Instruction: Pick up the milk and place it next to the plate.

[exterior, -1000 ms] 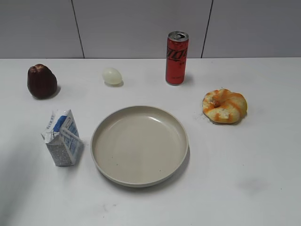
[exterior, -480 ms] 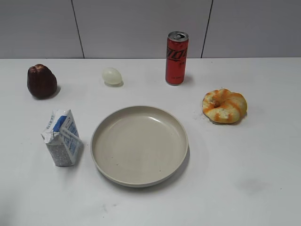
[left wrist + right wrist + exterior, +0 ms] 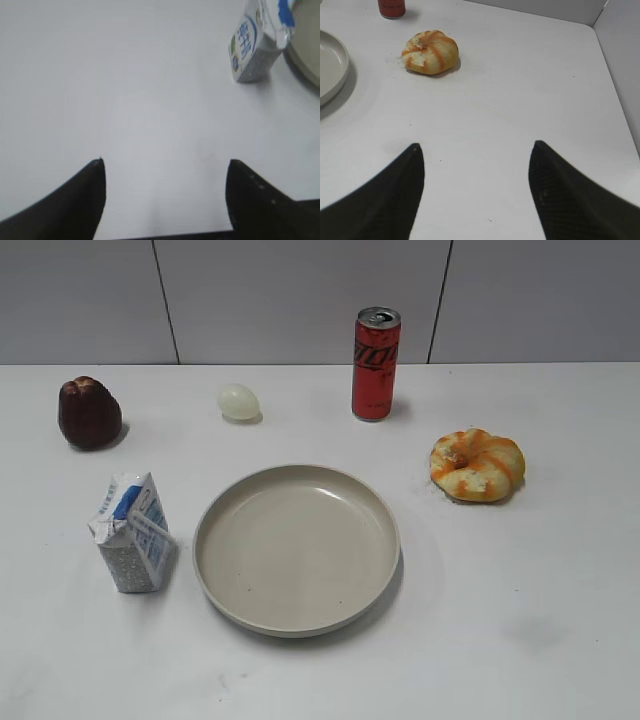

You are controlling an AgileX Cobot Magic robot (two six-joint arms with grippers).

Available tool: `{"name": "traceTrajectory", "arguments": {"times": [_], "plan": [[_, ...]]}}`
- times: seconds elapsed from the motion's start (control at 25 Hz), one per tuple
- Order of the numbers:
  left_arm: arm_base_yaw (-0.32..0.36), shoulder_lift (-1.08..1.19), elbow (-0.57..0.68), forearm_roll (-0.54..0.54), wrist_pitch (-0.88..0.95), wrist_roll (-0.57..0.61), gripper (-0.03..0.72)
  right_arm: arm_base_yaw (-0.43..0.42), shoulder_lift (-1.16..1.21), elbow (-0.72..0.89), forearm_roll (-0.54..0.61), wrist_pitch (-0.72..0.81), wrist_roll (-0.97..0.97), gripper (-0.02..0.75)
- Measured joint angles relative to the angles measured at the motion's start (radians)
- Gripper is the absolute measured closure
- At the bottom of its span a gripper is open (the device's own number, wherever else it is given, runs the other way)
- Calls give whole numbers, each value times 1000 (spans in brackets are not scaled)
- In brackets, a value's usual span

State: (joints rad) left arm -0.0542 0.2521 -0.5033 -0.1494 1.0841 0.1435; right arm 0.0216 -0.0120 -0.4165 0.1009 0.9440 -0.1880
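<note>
The milk (image 3: 130, 533), a small white and blue carton with a gabled top and a straw, stands upright just left of the plate (image 3: 296, 625), a large round beige dish with nothing on it. The milk also shows in the left wrist view (image 3: 256, 42) at the top right, with the plate's rim (image 3: 305, 70) beside it. My left gripper (image 3: 165, 162) is open and empty, well short of the milk. My right gripper (image 3: 476, 146) is open and empty above bare table. Neither gripper shows in the exterior view.
A tall red soda can (image 3: 376, 363) stands behind the plate. A pale egg (image 3: 238, 401) and a dark brown fruit-shaped thing (image 3: 89, 412) lie at the back left. An orange-striped bun (image 3: 477, 464) lies right of the plate; it also shows in the right wrist view (image 3: 429, 52).
A faint shadow at the lower left of the table has faded away. The objects have not moved.
</note>
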Motion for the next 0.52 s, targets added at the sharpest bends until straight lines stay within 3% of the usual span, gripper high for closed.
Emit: {"name": "traceTrajectory", "arguments": {"times": [0.28, 0.52], "plan": [[0, -231, 6, -8, 2, 0, 130, 0, 0, 0, 0, 0, 0, 241], [0, -236, 6, -12, 2, 0, 130, 0, 0, 0, 1, 0, 0, 241]]}}
